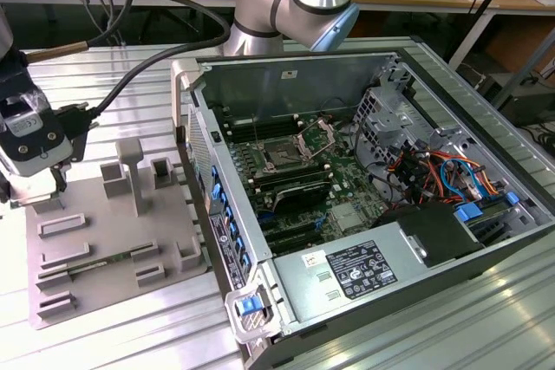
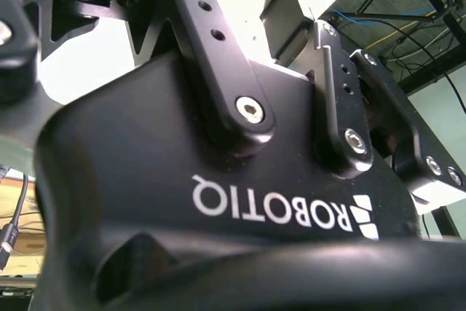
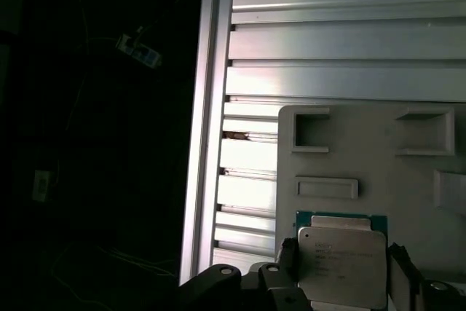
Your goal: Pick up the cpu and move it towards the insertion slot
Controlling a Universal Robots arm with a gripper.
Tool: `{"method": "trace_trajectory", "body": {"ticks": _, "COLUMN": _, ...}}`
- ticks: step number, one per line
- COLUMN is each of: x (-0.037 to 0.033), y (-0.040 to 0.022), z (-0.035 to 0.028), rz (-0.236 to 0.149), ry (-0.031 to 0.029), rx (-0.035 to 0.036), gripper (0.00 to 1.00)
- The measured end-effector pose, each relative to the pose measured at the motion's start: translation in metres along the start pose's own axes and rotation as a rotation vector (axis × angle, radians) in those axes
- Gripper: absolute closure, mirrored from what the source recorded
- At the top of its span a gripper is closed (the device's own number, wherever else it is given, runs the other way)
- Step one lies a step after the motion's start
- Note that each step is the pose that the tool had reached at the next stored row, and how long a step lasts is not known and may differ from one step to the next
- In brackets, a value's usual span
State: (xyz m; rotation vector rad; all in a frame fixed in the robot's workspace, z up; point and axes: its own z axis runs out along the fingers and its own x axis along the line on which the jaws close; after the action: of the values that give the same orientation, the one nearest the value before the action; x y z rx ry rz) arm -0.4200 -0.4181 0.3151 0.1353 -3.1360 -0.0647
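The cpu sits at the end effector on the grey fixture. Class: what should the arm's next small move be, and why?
Probably a short straight lift, once the grasp is sure: the cpu lies flat on the grey fixture at the end effector, and the insertion slot is away inside the case.

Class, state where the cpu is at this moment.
In the first wrist view the cpu sits over the grey fixture, close beneath the gripper; the fixture lies at the exterior view's left, beside the computer case.

Grey fixture — open computer case
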Motion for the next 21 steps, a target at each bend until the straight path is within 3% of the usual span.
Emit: {"method": "trace_trajectory", "body": {"ticks": 21, "x": 0.0000, "y": 0.0002, "z": -0.0062, "rz": 0.000, "ry": 0.0002, "rx": 0.0001, "gripper": 0.45}}
